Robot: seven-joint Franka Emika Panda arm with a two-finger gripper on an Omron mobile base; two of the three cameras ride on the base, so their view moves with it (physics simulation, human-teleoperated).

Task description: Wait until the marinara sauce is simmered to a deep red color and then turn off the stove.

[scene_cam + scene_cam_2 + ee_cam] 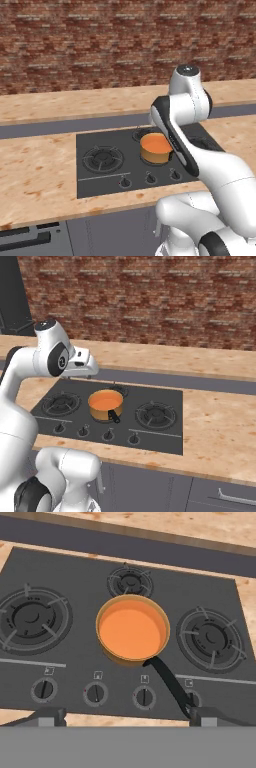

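The marinara sauce [131, 632] is a flat bright orange disc filling the small copper saucepan [111, 653], whose dark handle [170, 684] points toward the stove's front. The pan stands in the middle of the dark grey stove [75, 572], also seen from the base as sauce [156, 144] on the stove [90, 142] and sauce [105, 400] on the stove [150, 393]. Along the front runs a row of round knobs [95, 693]. My gripper [129, 718] hangs open above the stove's front, holding nothing; the hand [84, 367] hovers over the front middle of the cooktop.
Large burners sit left [32, 617] and right [210, 637] of the pan, and a small one [130, 581] behind it. Wooden counter [35, 170] surrounds the stove, with a brick wall [100, 40] behind. The pan handle partly covers the rightmost knob [194, 699].
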